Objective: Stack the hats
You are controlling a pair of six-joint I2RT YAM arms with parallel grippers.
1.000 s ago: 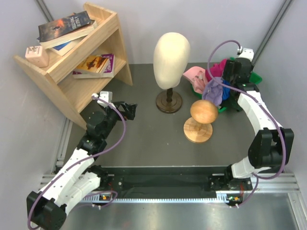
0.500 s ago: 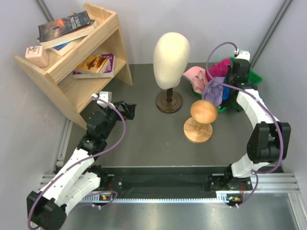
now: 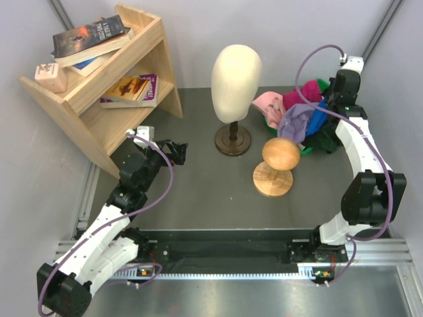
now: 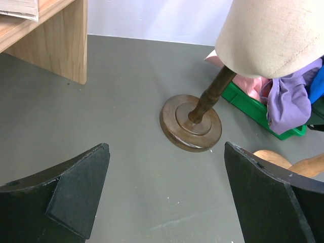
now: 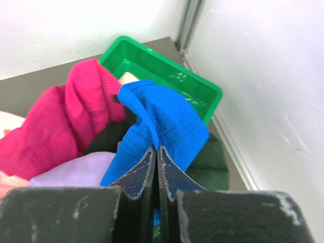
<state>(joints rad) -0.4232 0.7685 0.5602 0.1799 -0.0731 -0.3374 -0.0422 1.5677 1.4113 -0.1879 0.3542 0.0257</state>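
Several hats lie heaped in a green bin (image 5: 169, 68) at the far right. My right gripper (image 5: 156, 148) is shut on a fold of the blue hat (image 5: 164, 119), whose mesh fabric rises out of the heap between the fingertips. A magenta hat (image 5: 61, 124) lies to its left and a lavender hat (image 5: 76, 174) below that. From above, the blue hat (image 3: 319, 119), magenta hat (image 3: 301, 94), lavender hat (image 3: 294, 123) and light pink hat (image 3: 267, 102) crowd together under the right wrist. My left gripper (image 4: 166, 147) hangs open over bare table, holding nothing.
A cream mannequin head (image 3: 236, 71) on a dark round base (image 4: 191, 121) stands mid-table. A round wooden knob stand (image 3: 280, 155) sits in front of the bin. A wooden shelf (image 3: 135, 63) with books fills the back left. Walls close in behind and right of the bin.
My right gripper has shut on the blue hat and drawn back and up towards the far right corner, pulling the blue fabric up. The left arm has not moved.
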